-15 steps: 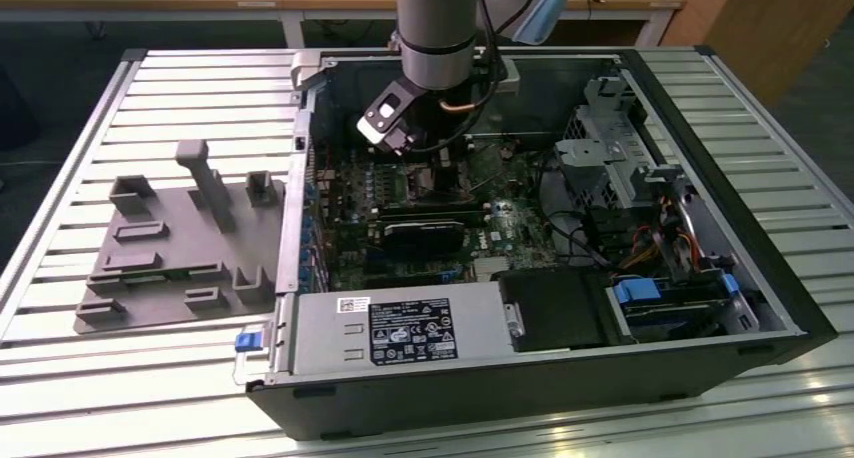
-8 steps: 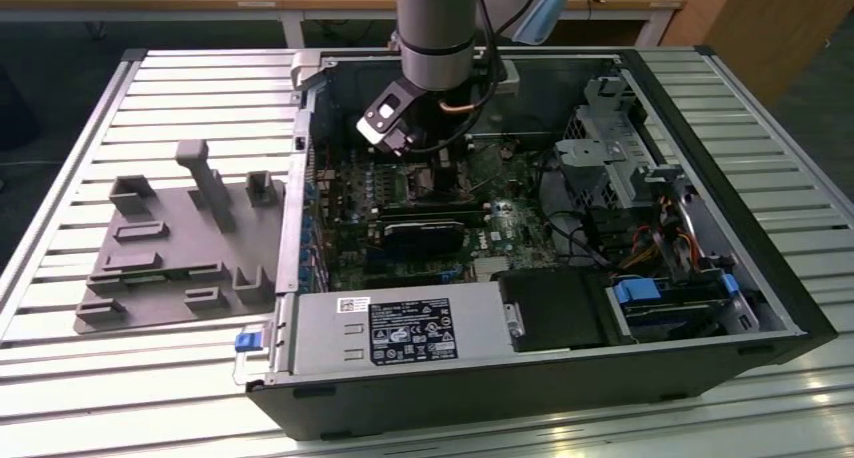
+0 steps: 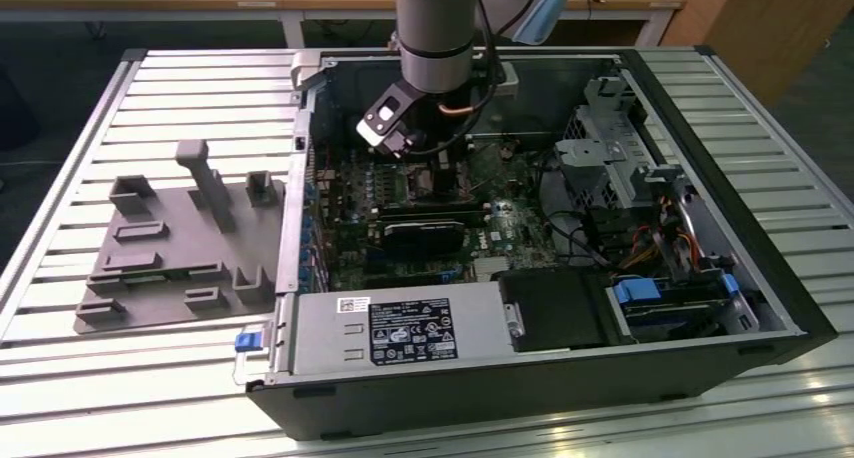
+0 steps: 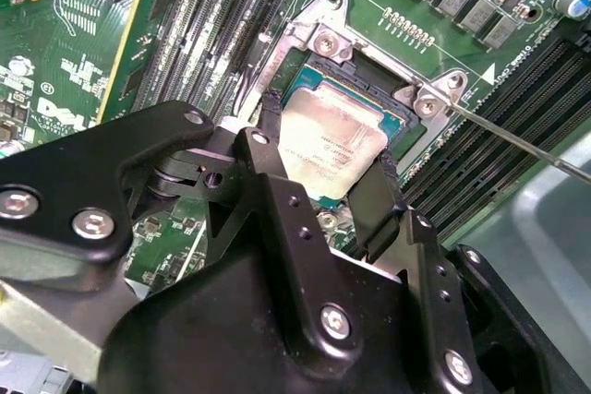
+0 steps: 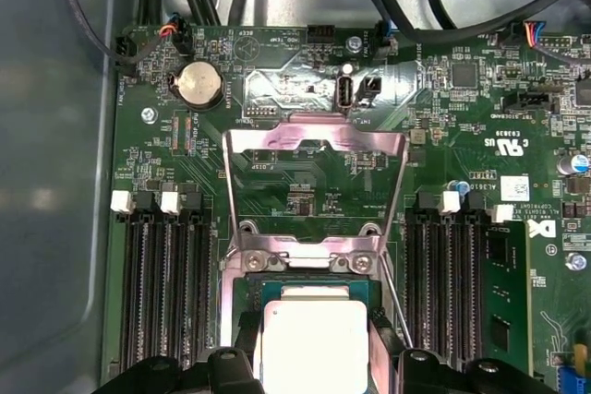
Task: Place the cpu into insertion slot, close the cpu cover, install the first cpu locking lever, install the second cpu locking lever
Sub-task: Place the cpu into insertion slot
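The cpu (image 4: 328, 149) lies square over the socket (image 4: 362, 69) on the motherboard (image 5: 517, 136), silver top up. The gripper (image 4: 328, 136) has it clamped: the two black fingers (image 4: 383, 196) are drawn in just to the chip's width and press on its opposite edges. Whether the chip is fully seated or a hair above the socket cannot be told.

Going from the exterior view's left, a grey moulded tray (image 3: 174, 248) lies on the slatted table (image 3: 80, 128), just beside the open computer case (image 3: 747, 308). The arm (image 3: 434, 28) reaches down into the case, with the gripper low over the board.

In the first wrist view the cpu sits between two banks of memory slots (image 5: 162, 292). The cover (image 5: 319, 136) stands raised beyond the socket, swung open on its hinge. In the second wrist view a thin locking lever (image 4: 517, 140) juts free from the socket's corner.
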Controlling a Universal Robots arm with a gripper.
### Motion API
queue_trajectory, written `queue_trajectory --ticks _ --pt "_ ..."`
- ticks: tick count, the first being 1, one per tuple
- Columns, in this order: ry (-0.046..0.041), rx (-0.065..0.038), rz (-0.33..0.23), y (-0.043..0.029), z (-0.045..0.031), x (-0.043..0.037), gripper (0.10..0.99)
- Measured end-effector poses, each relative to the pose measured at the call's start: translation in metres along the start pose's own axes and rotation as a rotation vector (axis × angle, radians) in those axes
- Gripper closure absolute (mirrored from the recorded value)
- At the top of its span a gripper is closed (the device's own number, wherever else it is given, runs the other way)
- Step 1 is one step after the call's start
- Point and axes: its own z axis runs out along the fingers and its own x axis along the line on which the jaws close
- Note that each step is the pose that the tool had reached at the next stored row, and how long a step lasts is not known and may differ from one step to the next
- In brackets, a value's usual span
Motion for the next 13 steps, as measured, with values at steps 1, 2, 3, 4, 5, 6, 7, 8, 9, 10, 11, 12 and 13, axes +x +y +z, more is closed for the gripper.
queue_trajectory --ticks 1,2,3,4,5,6,7,8,9,10,11,12,13 --pt "0.0000 0.000 0.000 -0.0001 0.0005 0.0001 0.549" --pt "0.0000 0.000 0.000 -0.0002 0.0011 0.0001 0.549" --pt "-0.0003 0.000 0.000 -0.0003 0.0015 0.0002 0.549" --pt "-0.0006 0.000 0.000 -0.0004 0.0019 0.0002 0.549" --pt "-0.0006 0.000 0.000 -0.0004 0.0019 0.0001 0.549" --pt "-0.0006 0.000 0.000 -0.0004 0.0020 0.0002 0.549" --pt "-0.0004 0.000 0.000 -0.0004 0.0021 0.0002 0.549" --pt "-0.0002 0.000 0.000 -0.0004 0.0022 0.0002 0.549" --pt "-0.0002 0.000 0.000 -0.0006 0.0023 0.0003 0.549" --pt "-0.0003 0.000 0.000 -0.0006 0.0023 0.0003 0.549" --pt "-0.0003 0.000 0.000 -0.0007 0.0024 0.0003 0.549" --pt "-0.0004 0.000 0.000 -0.0008 0.0024 0.0003 0.549" --pt "-0.0003 0.000 0.000 -0.0010 0.0025 0.0003 0.549"
